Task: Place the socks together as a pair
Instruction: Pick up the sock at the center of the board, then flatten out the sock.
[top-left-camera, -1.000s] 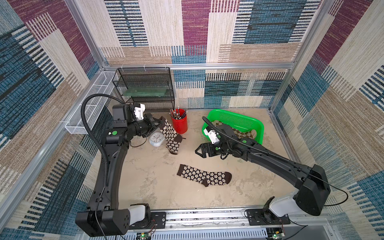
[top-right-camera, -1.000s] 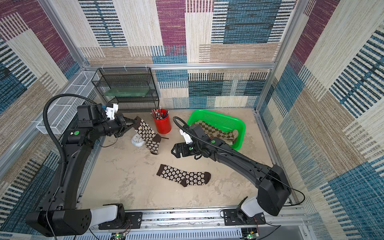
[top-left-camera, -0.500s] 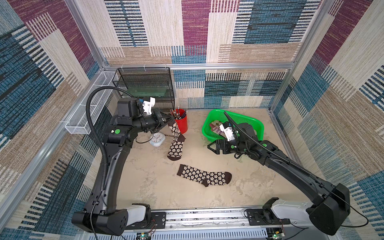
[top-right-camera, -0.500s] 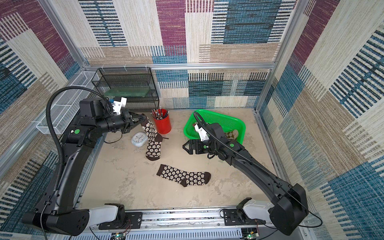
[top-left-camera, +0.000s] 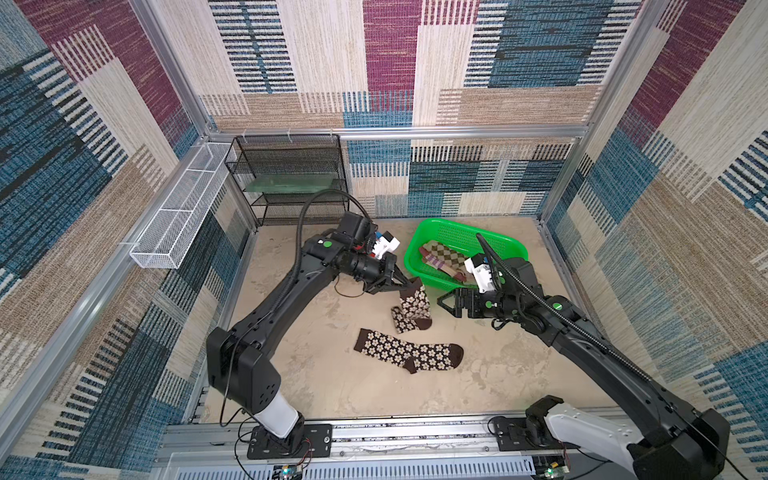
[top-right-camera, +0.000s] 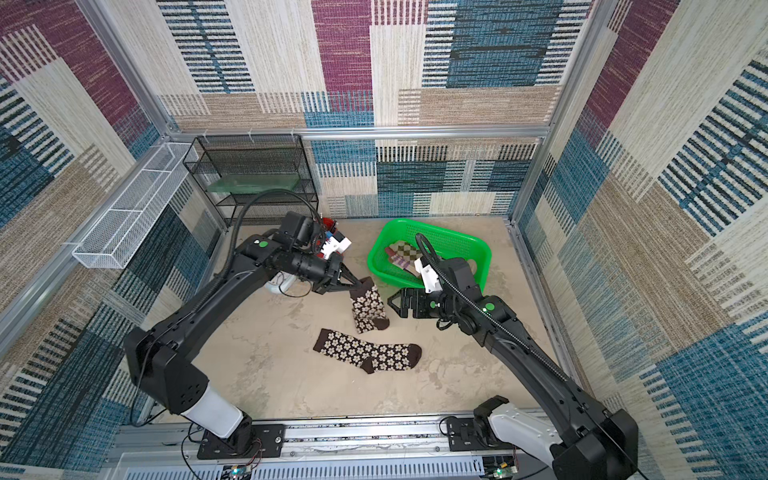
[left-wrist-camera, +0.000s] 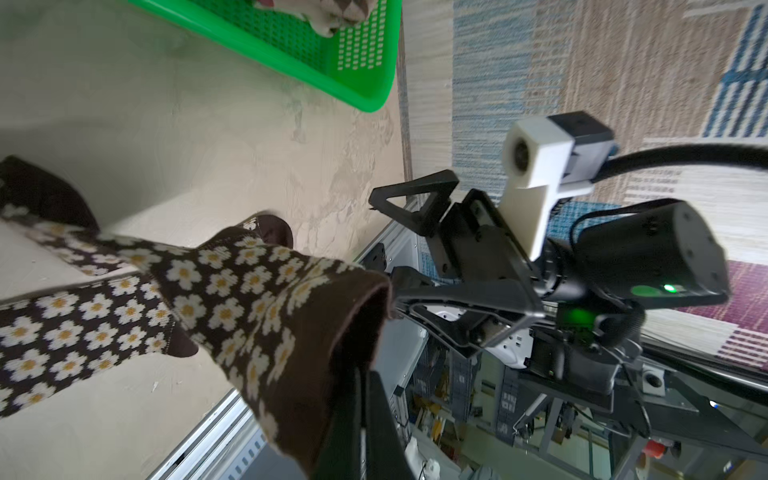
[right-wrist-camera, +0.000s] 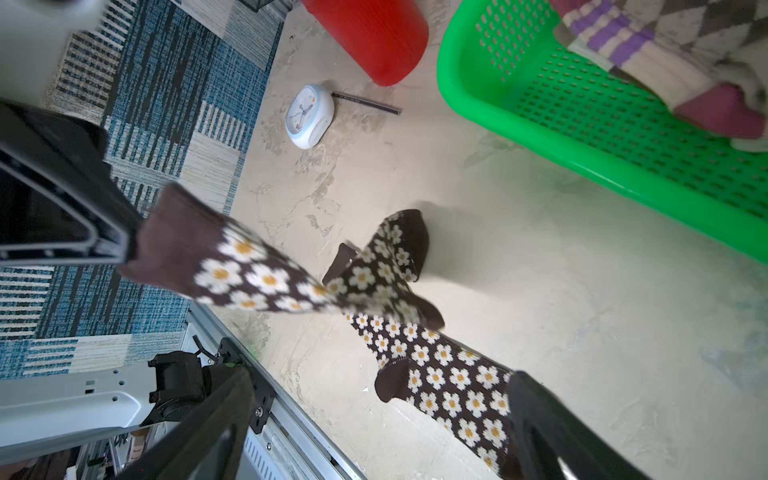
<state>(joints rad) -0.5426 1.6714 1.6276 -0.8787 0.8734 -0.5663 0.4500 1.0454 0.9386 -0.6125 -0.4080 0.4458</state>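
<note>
Just beside the green basket (top-left-camera: 461, 237), the left gripper (top-left-camera: 410, 284) pinches the plain cuff of a dark brown sock with white flowers (top-left-camera: 415, 306); the right gripper (top-left-camera: 444, 306) gapes empty.

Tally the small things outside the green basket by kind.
Hanging flower sock plus flat flower sock: 2
Alarm clock: 1
Red cup: 1
Pencil: 1
Total: 5
</note>
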